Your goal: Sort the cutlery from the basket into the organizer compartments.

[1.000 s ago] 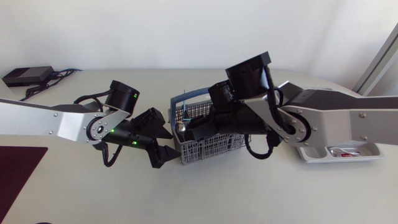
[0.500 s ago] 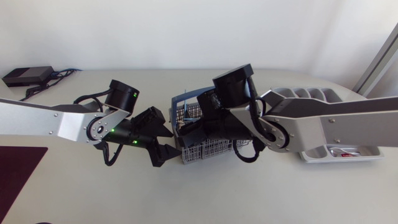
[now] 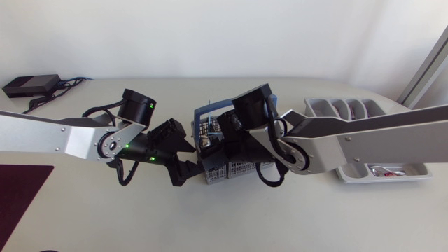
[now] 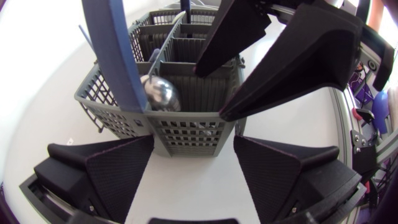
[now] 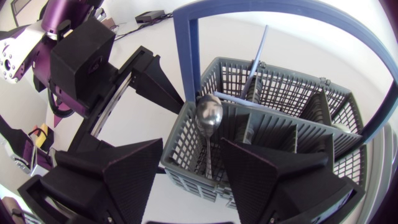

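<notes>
The grey basket with its blue handle stood at the centre of the head view. 1 spoon stood upright in a corner compartment. The right gripper hung over it, its 2 fingers apart and still empty. The left gripper, fingers also spread, faced the basket's corner. The organizer lay at right, partly behind the right arm.
</notes>
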{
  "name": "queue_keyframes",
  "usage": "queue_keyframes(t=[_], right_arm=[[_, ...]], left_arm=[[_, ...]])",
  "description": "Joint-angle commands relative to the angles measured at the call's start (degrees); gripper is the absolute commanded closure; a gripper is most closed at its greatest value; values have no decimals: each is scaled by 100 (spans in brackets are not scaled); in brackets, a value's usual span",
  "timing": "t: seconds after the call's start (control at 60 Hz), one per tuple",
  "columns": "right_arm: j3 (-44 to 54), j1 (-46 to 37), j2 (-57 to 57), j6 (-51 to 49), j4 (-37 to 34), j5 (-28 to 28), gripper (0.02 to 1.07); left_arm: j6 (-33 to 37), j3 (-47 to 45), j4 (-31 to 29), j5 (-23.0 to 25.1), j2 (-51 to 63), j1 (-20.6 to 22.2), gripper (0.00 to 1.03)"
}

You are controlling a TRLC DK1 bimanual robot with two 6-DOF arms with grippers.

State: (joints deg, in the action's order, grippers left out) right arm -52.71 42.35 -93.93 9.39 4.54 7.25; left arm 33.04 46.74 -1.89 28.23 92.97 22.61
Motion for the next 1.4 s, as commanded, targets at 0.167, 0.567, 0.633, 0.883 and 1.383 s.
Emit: queue_keyframes(t=[0.167, 0.567, 0.633, 0.883, 1.383], right_arm=[[-187, 37, -257, 221, 83, -206, 42], [-337, -51, -380, 336, 223, -276, 44], [-372, -60, -416, 362, 223, -276, 44], [-504, -130, -503, 424, 223, -311, 45], [-855, -130, -837, 450, -40, 260, 53]], left_arm=[[-17, -148, 75, 42, 90, -55, 15], [-17, -200, 136, 42, 90, -20, 15], [-17, -200, 136, 42, 90, -2, 15], [-17, -165, 145, 51, 90, 59, 15], [-17, -157, 233, 51, 178, 50, 15]])
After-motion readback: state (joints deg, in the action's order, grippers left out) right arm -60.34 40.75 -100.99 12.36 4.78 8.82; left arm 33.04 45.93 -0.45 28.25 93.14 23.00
